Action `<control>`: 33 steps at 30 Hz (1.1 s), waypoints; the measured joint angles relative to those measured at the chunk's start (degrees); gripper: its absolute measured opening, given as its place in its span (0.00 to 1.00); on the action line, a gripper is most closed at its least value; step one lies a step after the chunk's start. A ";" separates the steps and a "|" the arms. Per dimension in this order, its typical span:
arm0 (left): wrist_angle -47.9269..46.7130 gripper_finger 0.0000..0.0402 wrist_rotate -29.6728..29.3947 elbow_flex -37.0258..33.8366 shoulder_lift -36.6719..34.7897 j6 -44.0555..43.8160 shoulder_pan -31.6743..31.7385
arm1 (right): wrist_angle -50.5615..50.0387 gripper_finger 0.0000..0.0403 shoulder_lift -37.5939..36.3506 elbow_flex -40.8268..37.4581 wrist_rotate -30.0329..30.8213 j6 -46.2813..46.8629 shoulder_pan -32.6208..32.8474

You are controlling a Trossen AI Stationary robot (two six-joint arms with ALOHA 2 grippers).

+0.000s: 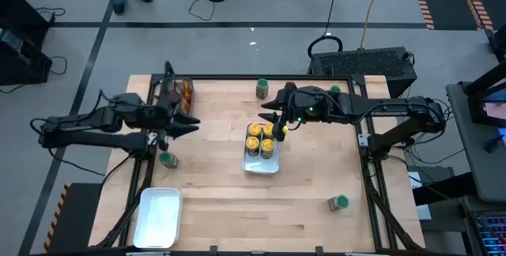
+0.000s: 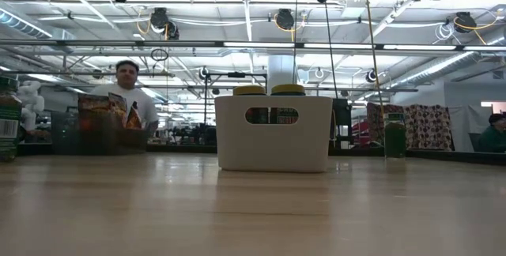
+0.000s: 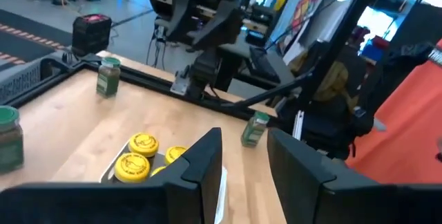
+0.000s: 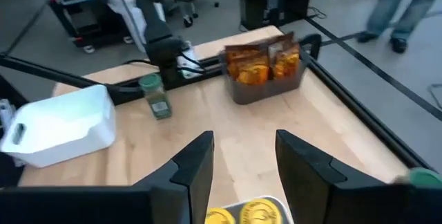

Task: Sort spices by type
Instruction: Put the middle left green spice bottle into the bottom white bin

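Note:
Several yellow-lidded jars (image 1: 254,130) stand upright in a white tray (image 1: 262,167) at the table's middle. My right gripper (image 4: 245,160) hangs open above the tray's far right part (image 1: 273,123), nothing between its fingers. My left gripper (image 3: 245,156) is open and empty, raised over the table's left part (image 1: 193,122) and pointing level toward the tray. Green-lidded jars stand on their bases at the far edge (image 1: 262,88), left of the tray (image 1: 168,160) and near right (image 1: 338,202). Orange-brown packets (image 4: 266,63) stand in the dark bin (image 1: 175,95).
A second white tray (image 1: 158,216) sits at the near left corner. Bare wood lies between the two trays and right of the middle tray. A dark frame borders the table. In the low view a person (image 2: 126,90) stands beyond the far edge.

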 joint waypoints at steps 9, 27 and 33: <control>-0.70 0.30 0.48 -4.44 -0.76 -5.47 0.00 | -4.80 0.34 0.28 0.00 0.21 0.11 -2.28; 1.61 0.30 0.76 -5.23 9.26 -12.52 -8.57 | -13.24 0.01 5.51 -0.02 0.26 1.92 0.43; 1.39 0.30 -1.38 -3.80 12.67 -18.74 -13.08 | -13.54 0.00 5.31 -0.02 0.28 -1.37 1.71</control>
